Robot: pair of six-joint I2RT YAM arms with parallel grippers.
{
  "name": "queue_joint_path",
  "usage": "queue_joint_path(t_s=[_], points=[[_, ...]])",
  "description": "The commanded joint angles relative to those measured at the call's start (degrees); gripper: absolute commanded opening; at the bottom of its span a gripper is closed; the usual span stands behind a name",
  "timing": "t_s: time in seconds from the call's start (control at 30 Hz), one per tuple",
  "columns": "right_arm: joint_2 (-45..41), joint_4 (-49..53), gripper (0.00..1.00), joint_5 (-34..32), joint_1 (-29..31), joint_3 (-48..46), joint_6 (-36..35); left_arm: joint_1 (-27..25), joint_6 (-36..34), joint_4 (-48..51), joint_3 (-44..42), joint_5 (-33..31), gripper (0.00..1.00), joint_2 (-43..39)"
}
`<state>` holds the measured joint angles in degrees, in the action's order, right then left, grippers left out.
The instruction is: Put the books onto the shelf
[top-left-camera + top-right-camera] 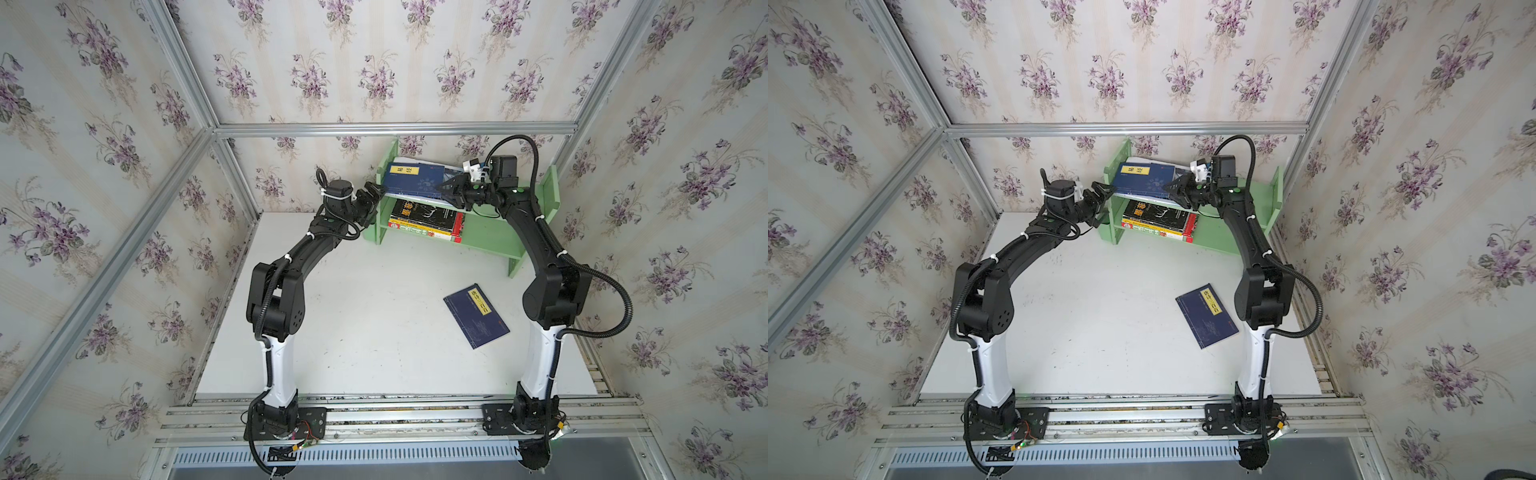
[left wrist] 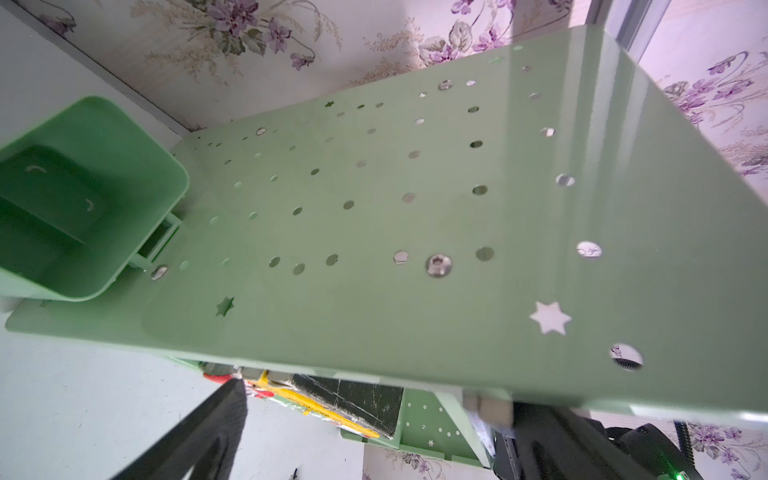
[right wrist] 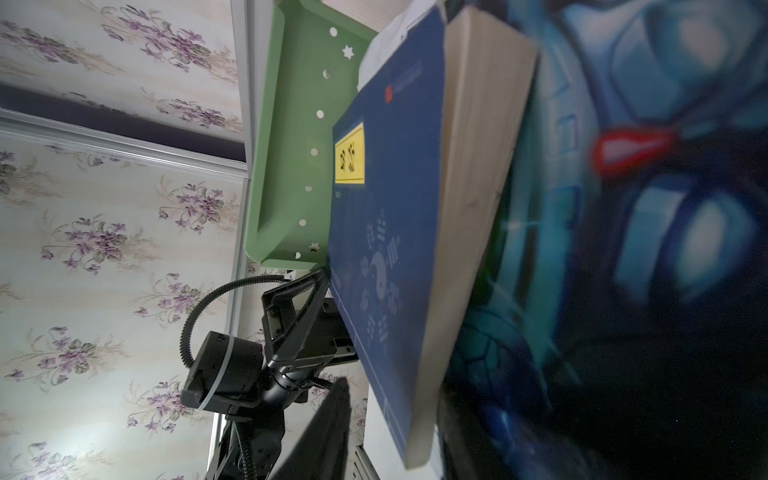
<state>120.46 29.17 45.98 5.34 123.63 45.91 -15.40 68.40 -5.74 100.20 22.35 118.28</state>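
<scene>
The right end effector [image 1: 449,189] sits at the near corner of the upper navy book [image 1: 413,178], which lies flat on the top tier of the shelf [image 1: 490,239], over a blue-patterned book [image 1: 452,170] — whether its jaws pinch that corner or stand clear of it I cannot tell. The left end effector [image 1: 371,194] is spread wide and empty beside the shelf's end panel. A stack of books [image 1: 426,220] fills the left part of the lower tier. The loose navy book [image 1: 476,321] lies flat on the table [image 1: 374,311], well apart from the shelf. It looks light but floppy, with a slick cover — probably best pinched across spine and page block together, once one edge is levered up.
</scene>
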Motion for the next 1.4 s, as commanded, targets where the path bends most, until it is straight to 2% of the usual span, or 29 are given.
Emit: queue_joint_path(t_s=[0.0,0.3,0.97,1.13,1.37], points=[[-0.11,3.77,0.32,-1.87,0.04,1.25,-3.19,0.11,-0.29,6.71,0.23,-1.83,1.0,1.07],[0.42,7.23,0.24,-1.33,1.28,3.64,-6.71,0.11,0.18,6.68,1.24,-0.69,1.0,2.26],[-0.49,7.83,0.22,-0.75,1.95,3.63,-8.73,0.15,-0.04,6.7,0.97,-0.59,1.0,2.04],[-0.25,7.38,0.28,-1.83,1.82,3.81,-8.5,0.11,-0.63,6.72,1.26,-0.13,1.0,1.88],[-0.92,8.08,0.44,-5.46,1.42,4.0,-8.28,0.19,-1.27,6.7,1.34,0.1,1.0,0.99]])
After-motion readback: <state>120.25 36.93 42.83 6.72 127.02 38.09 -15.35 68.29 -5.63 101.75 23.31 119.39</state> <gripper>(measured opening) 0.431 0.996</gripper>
